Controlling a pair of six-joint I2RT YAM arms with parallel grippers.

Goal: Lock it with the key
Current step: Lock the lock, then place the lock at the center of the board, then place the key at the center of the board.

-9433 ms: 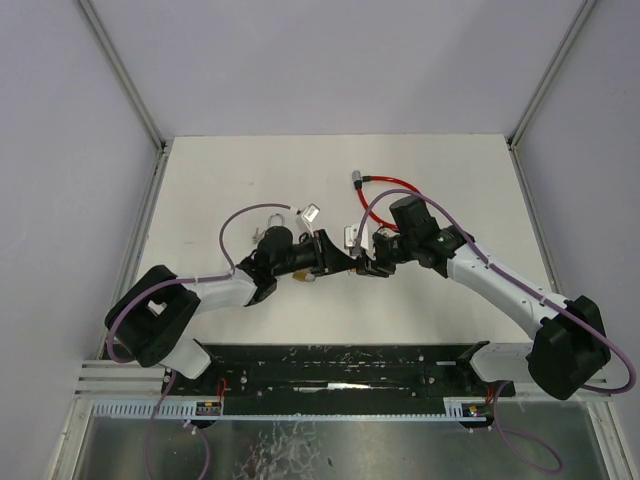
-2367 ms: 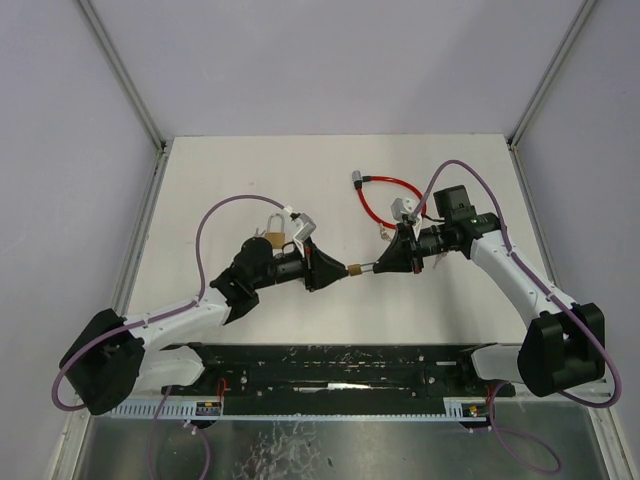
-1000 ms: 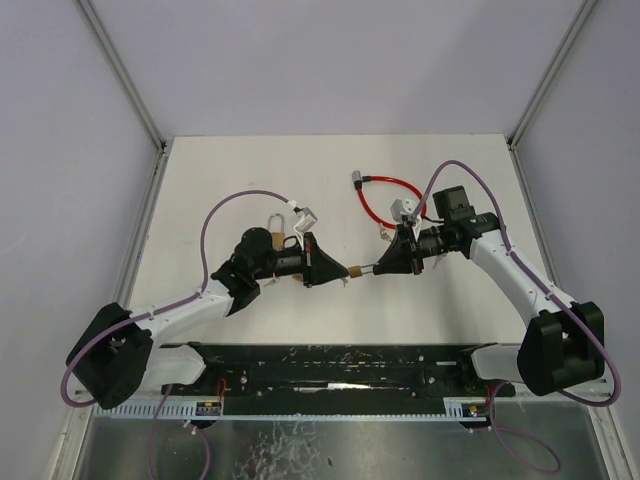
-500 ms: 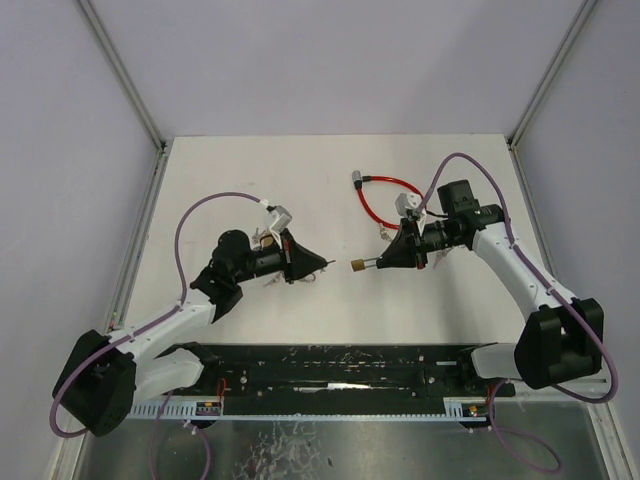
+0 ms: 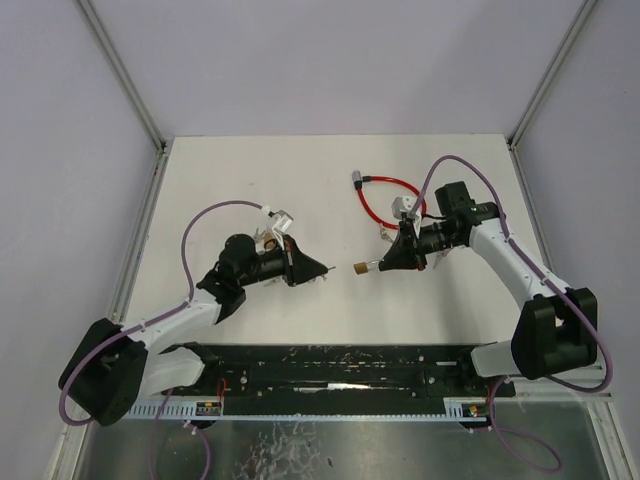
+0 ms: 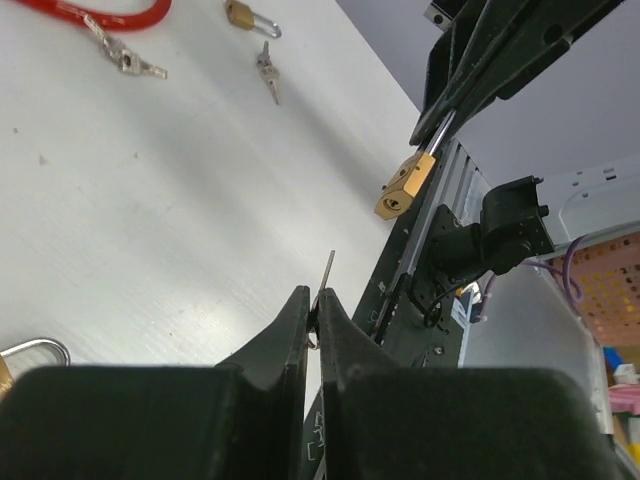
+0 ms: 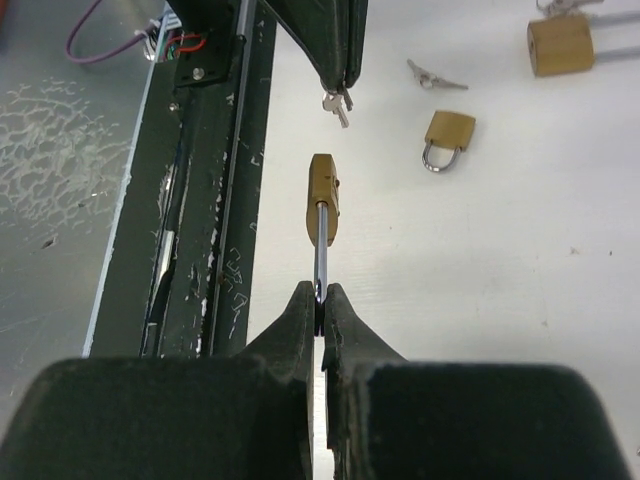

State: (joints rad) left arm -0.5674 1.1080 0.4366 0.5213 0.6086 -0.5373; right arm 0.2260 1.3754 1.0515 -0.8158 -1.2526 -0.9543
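Note:
My right gripper is shut on the steel shackle of a small brass padlock and holds it above the table, body pointing left. My left gripper is shut on a key. The key's blade sticks out past the fingertips toward the padlock, which also shows in the left wrist view. A short gap separates key and padlock. In the right wrist view the left gripper's fingers show at the top with keys dangling from them.
A red cable loop with keys lies behind the right gripper. A small padlock and a loose key lie near it. Two more padlocks and keys lie near the left arm. The black rail runs along the near edge.
A second ago the key tip was at the padlock's body. My left gripper has since drawn back to the left with the key, leaving a gap. The right gripper has barely moved.

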